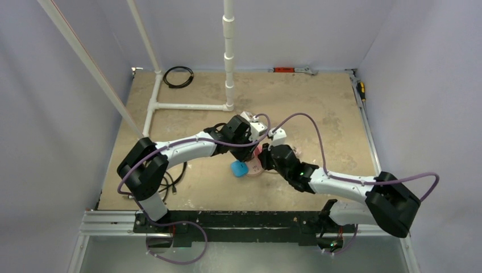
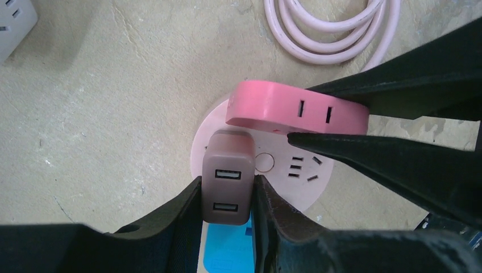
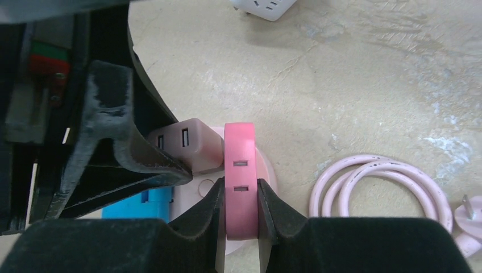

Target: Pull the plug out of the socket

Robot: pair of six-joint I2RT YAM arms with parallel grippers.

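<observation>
Two neighbours: blue block [image 2: 224, 251] beside socket [image 2: 301, 190], white strip [image 2: 14, 23] well apart.

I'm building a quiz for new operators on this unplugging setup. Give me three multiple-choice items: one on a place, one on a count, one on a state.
1. Where does the coiled cord lie?
A. On the table beside the socket
B. Wound round the white pipe
C. Hanging off the table edge

2. How many ports show on the plug?
A. One
B. Two
C. Four

3. What is the left gripper doing?
A. Open above the plug
B. Shut on the cord
C. Shut on the plug

1 A: it rests on the table just past the socket.
2 B: two ports, one above the other.
3 C: both fingers press the plug's sides.
</observation>
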